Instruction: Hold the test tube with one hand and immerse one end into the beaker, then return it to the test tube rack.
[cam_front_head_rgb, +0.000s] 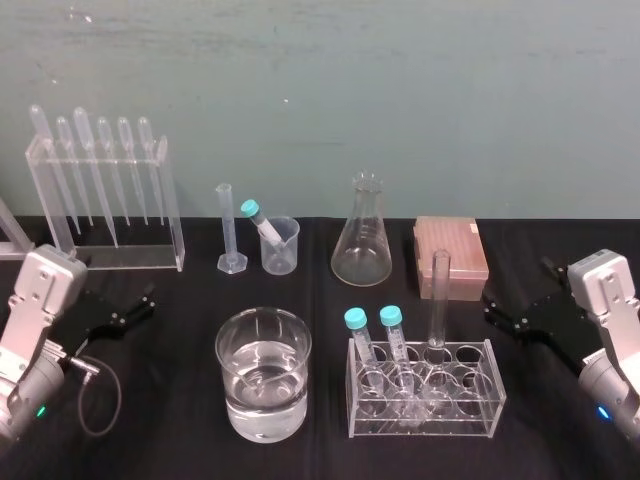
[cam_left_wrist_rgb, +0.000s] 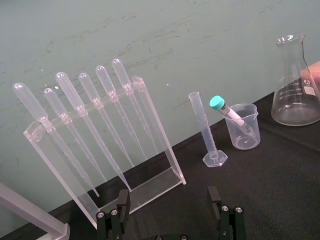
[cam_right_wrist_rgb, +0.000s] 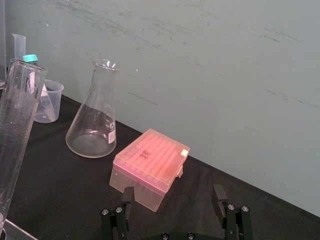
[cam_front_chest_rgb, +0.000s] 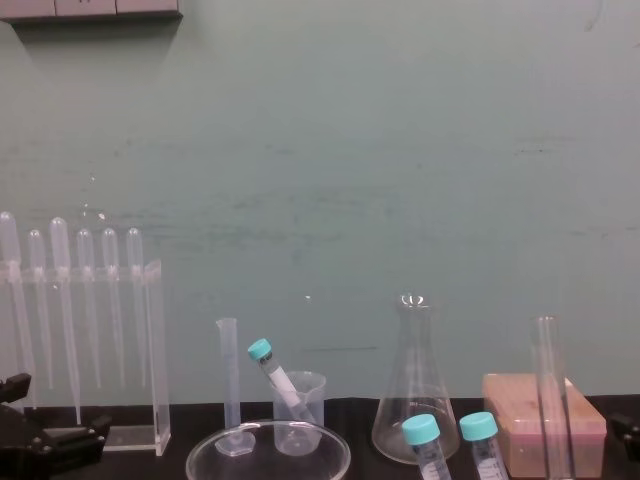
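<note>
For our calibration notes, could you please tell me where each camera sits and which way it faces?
Head: high on the robot, looking forward and down at the table; left gripper and right gripper flank it.
Chest: lower, looking level across the table towards the wall; left gripper at lower left.
Left wrist: on the left arm, facing the pipette stand; own fingers in front.
Right wrist: on the right arm, facing the pink box; own fingers in front.
Shared: all four show the conical flask.
</note>
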